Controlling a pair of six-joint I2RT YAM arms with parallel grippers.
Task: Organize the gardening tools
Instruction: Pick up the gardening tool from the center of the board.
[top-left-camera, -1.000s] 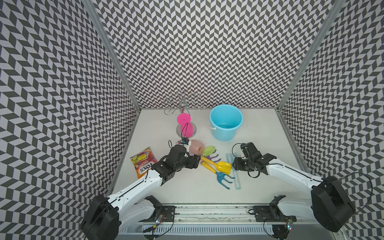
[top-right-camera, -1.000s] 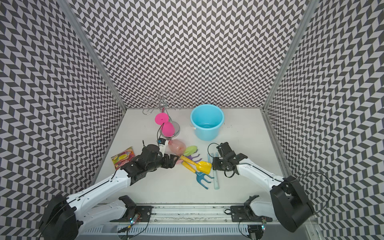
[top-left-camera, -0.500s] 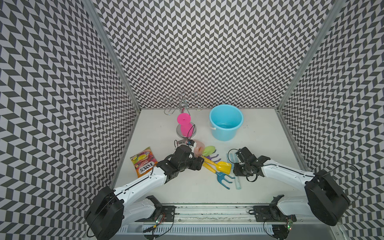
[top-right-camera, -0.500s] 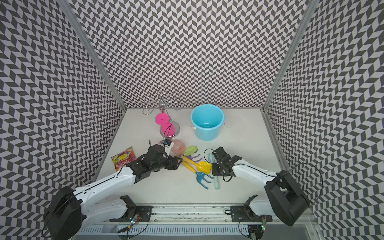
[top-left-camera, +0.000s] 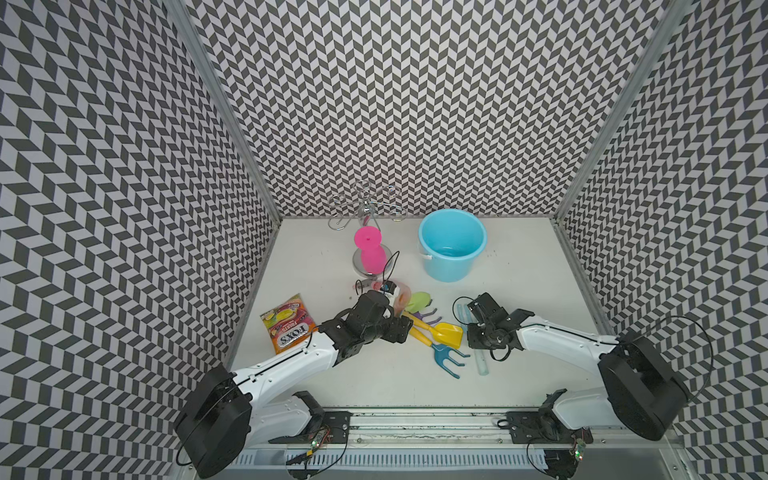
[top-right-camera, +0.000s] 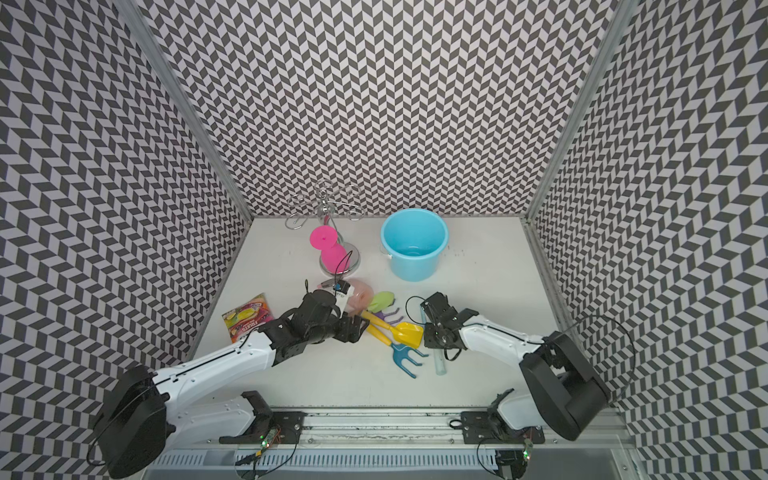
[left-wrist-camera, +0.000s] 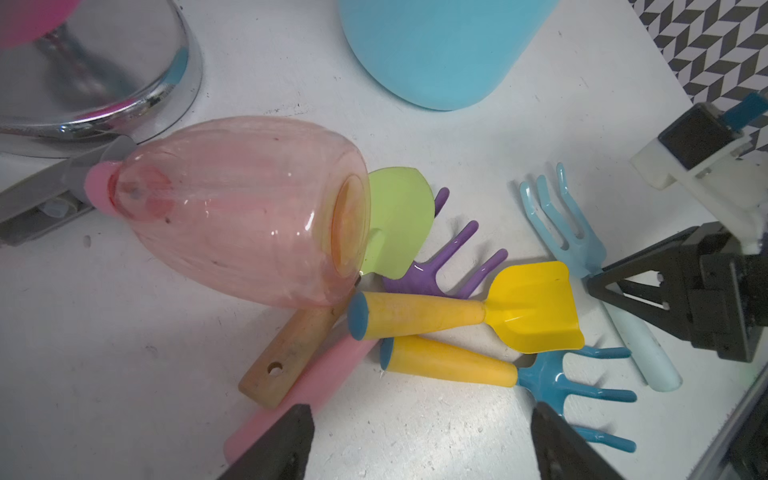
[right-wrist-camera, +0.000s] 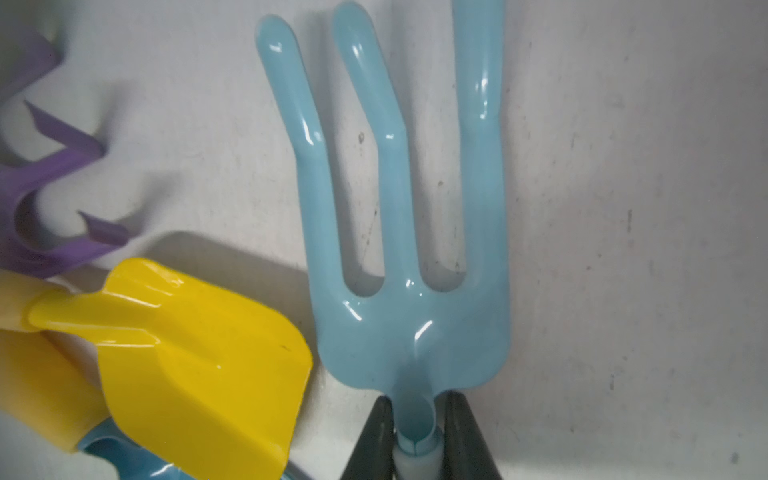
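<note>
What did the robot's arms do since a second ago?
The right pincer slid onto the pale-blue fork and closed on its neck. The left pincer, open, reached closer to the yellow shovel. The shovel, bucket and snack packet stayed put.

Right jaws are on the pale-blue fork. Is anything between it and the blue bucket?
Nothing visible. The right gripper pinches the pale-blue fork at its neck, and only bare table lies between its tines and the blue bucket. The yellow shovel lies beside the fork, not on that line.
</note>
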